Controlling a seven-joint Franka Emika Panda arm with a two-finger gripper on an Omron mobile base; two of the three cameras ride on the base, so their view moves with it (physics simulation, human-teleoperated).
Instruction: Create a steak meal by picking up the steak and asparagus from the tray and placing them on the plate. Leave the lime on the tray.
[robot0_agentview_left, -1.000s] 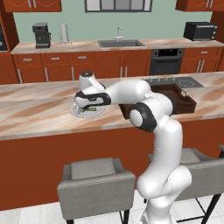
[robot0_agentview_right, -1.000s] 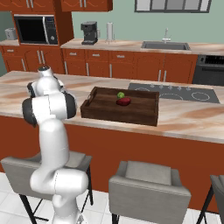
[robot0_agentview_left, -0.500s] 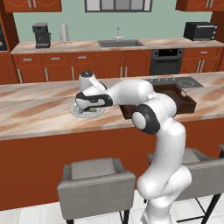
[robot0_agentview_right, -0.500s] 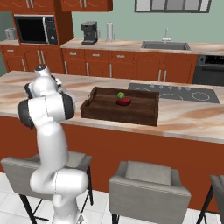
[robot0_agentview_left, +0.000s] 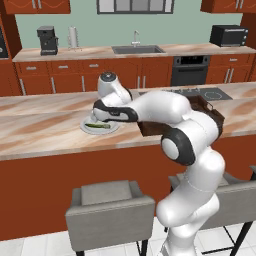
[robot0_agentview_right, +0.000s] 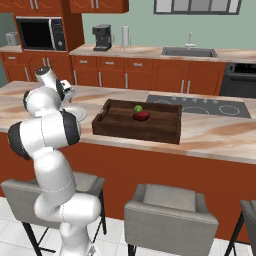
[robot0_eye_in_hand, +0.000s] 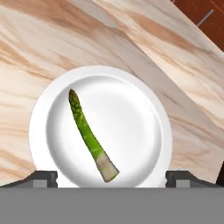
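The end effector (robot0_eye_in_hand: 111, 177) hangs over the plate (robot0_eye_in_hand: 148, 94), tips spread wide and empty. The asparagus (robot0_eye_in_hand: 91, 137) lies on the plate, running upper left to lower centre. In the right base view the steak (robot0_agentview_right: 141, 116) sits mid-frame in the tray (robot0_agentview_right: 135, 131), right of the arm, the lime (robot0_agentview_right: 137, 108) touching it.

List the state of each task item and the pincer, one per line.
asparagus: lying flat on the plate, released.
plate: on the counter, holds the asparagus alone.
steak: in the tray, not yet moved.
lime: in the tray, beside the steak.
tray: on the counter, holds steak and lime.
pincer: open, above the plate, holding nothing.
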